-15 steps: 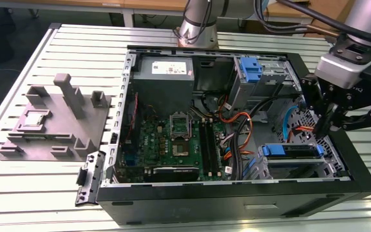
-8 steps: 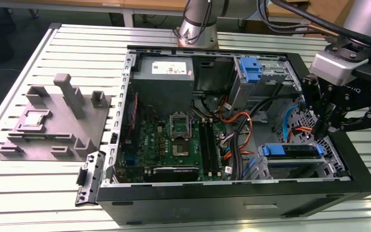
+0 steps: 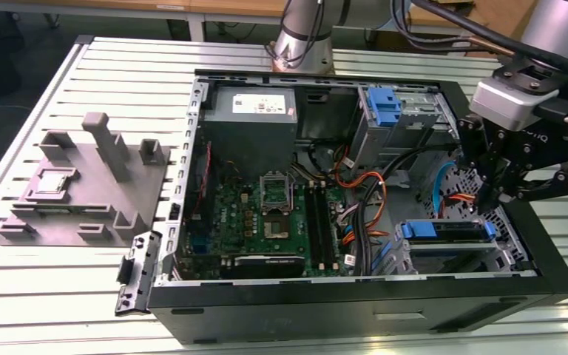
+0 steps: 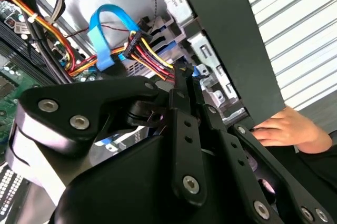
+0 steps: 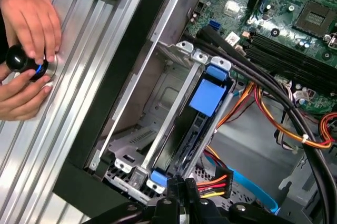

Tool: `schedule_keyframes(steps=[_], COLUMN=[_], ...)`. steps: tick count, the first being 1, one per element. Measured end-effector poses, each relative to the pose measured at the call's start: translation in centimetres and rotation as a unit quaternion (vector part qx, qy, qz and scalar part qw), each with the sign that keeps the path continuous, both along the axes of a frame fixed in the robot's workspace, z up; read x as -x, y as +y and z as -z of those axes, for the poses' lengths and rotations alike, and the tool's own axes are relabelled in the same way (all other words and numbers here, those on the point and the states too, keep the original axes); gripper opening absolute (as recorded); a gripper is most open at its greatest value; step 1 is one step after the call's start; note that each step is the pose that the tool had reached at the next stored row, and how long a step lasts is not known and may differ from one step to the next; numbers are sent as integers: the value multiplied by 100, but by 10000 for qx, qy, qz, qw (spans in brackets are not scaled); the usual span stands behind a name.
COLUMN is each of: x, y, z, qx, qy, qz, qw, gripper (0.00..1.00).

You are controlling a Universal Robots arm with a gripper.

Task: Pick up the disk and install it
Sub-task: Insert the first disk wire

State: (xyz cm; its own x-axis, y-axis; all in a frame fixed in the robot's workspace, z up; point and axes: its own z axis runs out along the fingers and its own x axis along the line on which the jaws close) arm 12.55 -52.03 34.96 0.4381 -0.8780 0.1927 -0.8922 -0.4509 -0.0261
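the robot's hand [image 3: 501,194] is hanging inside the open computer case [image 3: 363,310], at the side toward the exterior view's right, just above the drive bay [image 3: 452,248]. in the second wrist view its two black fingers [image 4: 181,103] are lying pressed together, and a connector with red, yellow and black wires [image 4: 150,58] is sitting right at their tips; i cannot tell for sure if they are pinching it. the same connector [image 5: 213,184] is appearing in the first wrist view, near the end of the disk [image 5: 197,124]. the disk is already sitting in the bay, with its blue carrier frame [image 5: 208,95] showing on top, between the silver metal rails. in the exterior view the blue frame of the disk [image 3: 444,231] is lying low in the case, near the front wall. a flat blue cable [image 4: 101,37] is bending in a loop near the wires. the motherboard [image 3: 264,218] is filling the middle of the case. on the slatted counter [image 3: 57,296], close beside the case, a grey fixture [image 3: 86,185] is standing. a person's hands [image 5: 29,40] are resting on the counter beside the case, holding a small black knob [image 5: 20,58].
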Motion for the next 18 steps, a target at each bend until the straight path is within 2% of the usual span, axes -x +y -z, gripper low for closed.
schedule_keyframes(steps=[2, 5, 12, 15, 18], x=[18, 19, 19, 19, 19], y=[0, 0, -1, 0, -8], z=[3, 5, 14, 17, 18], qx=[-1, 0, -5, -86, -198], qy=[0, 0, 11, 50, 83], qz=[55, 303, 809, 860, 879], qw=[10000, 9995, 9967, 9962, 9959], gripper=[17, 17, 17, 17, 17])
